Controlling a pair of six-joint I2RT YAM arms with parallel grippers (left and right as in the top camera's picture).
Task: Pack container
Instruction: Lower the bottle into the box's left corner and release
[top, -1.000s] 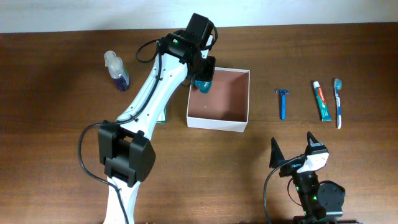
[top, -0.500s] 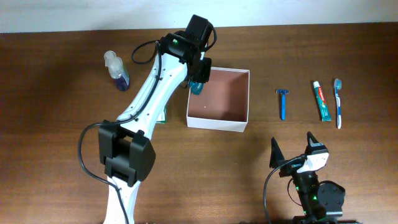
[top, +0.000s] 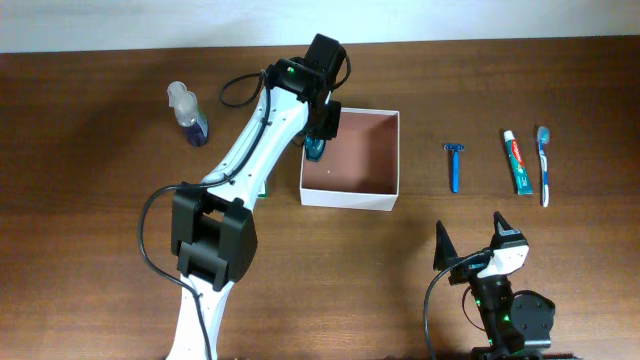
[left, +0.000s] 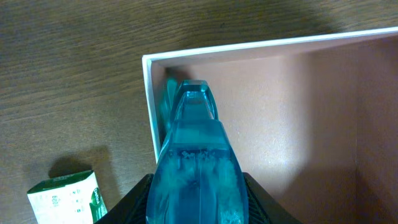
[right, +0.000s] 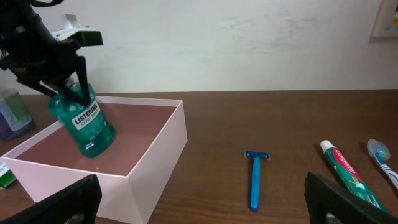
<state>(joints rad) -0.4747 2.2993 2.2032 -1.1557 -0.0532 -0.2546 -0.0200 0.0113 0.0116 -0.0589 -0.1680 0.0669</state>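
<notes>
Now the left gripper (top: 322, 126), jaws clamped on the teal plastic mouthwash bottle (right: 87, 124), has shifted it beside the left wall of the square white-walled container (top: 350, 197) mid-table. Release looks near, while the right gripper (top: 469, 225) rests agape.

left gripper (top: 318, 138) and its Listerine mouthwash bottle (top: 316, 150) moved from the container (top: 350, 197) interior toward its left wall (bottle now tilted there), elbow swung rightward
</notes>
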